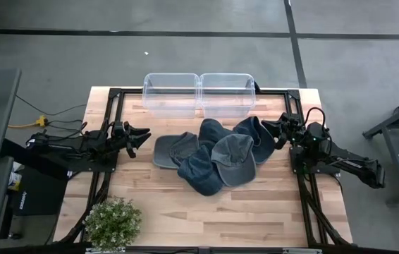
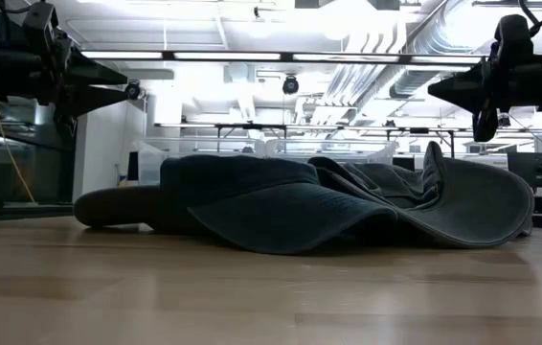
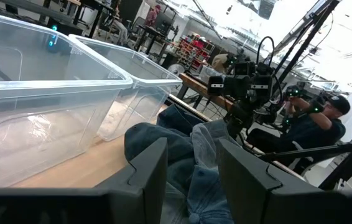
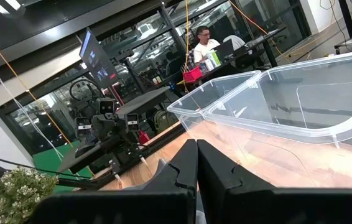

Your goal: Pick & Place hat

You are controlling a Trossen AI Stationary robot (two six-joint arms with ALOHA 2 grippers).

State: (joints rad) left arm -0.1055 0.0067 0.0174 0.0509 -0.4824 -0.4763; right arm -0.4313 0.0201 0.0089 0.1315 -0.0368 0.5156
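Note:
A heap of several blue-grey denim hats (image 1: 217,156) lies on the wooden table's middle, brims overlapping; it also shows in the low view (image 2: 328,201) and the left wrist view (image 3: 182,155). My left gripper (image 1: 143,135) is open and empty, level above the table just left of the heap; it shows in its own wrist view (image 3: 191,146) and high in the low view (image 2: 108,84). My right gripper (image 1: 275,131) is shut and empty, level above the table just right of the heap; it shows in its own wrist view (image 4: 196,146) and in the low view (image 2: 448,91).
Two clear plastic bins (image 1: 171,94) (image 1: 228,94) stand side by side at the table's far edge. A potted green plant (image 1: 113,222) stands at the near left corner. People sit in the room beyond the table (image 3: 313,124) (image 4: 204,43).

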